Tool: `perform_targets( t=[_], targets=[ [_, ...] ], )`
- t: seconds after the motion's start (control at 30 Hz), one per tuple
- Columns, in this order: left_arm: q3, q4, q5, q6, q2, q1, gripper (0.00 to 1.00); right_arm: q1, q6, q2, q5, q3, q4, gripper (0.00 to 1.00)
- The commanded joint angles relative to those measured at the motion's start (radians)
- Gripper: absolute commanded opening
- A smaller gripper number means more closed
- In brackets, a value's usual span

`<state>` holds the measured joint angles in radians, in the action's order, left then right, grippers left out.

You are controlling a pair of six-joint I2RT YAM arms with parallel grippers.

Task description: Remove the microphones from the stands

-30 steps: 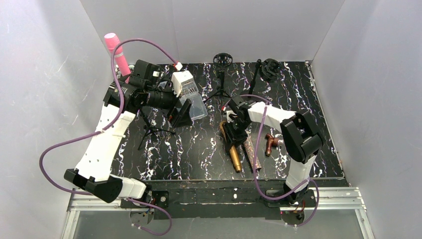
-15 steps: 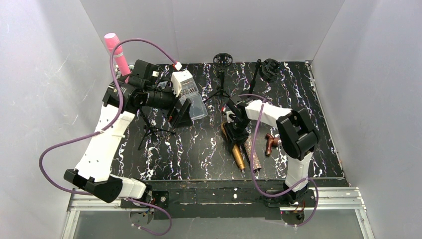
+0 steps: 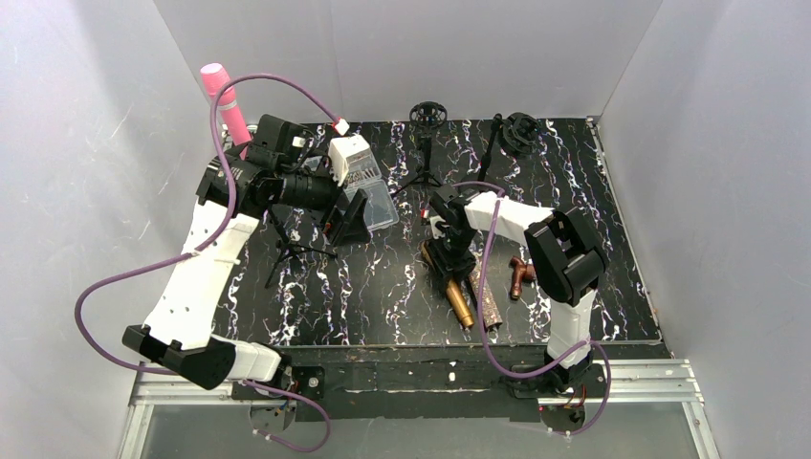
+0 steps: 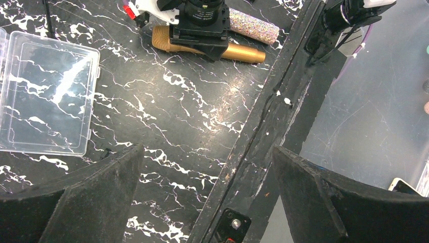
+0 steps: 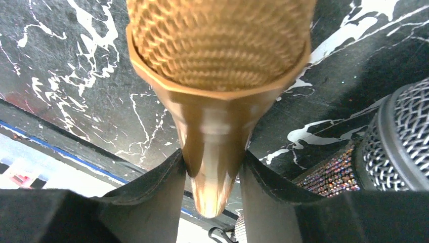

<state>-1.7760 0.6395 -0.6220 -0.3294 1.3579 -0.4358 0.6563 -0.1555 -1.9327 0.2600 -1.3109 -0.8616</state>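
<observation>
Microphone [image 5: 218, 76], gold, flat on table [image 3: 383, 287], between right fingers [image 5: 146, 202]

Left end effector [image 4: 207, 198] wide, right [image 5: 211, 195] clamped

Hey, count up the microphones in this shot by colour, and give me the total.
pink microphone: 1
gold microphone: 1
rhinestone-covered microphone: 1
Total: 3
</observation>
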Motion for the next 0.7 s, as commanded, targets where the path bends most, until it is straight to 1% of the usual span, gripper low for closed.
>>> perform_targets(
  t=[0.0,0.17,0.4,0.53,0.67],
  targets=[
    [-0.017,0.066,-0.045,-0.007,-0.012,0.002,0.99,0.013,0.011,0.012,-0.013,-0.052,-0.027,0.52],
    [-0.009,0.066,-0.052,-0.009,-0.016,0.002,0.99,0.015,0.018,0.022,-0.01,-0.088,-0.055,0.57],
    [-0.002,0.066,-0.051,-0.014,-0.028,0.002,0.99,0.018,0.033,0.058,-0.021,-0.161,-0.103,0.59],
    [0.002,0.066,-0.045,-0.021,-0.035,0.002,0.99,0.017,0.049,0.099,-0.031,-0.227,-0.14,0.6],
    [0.004,0.066,-0.033,-0.028,-0.04,0.002,0.99,0.016,0.07,0.172,-0.084,-0.31,-0.154,0.6]
  ],
)
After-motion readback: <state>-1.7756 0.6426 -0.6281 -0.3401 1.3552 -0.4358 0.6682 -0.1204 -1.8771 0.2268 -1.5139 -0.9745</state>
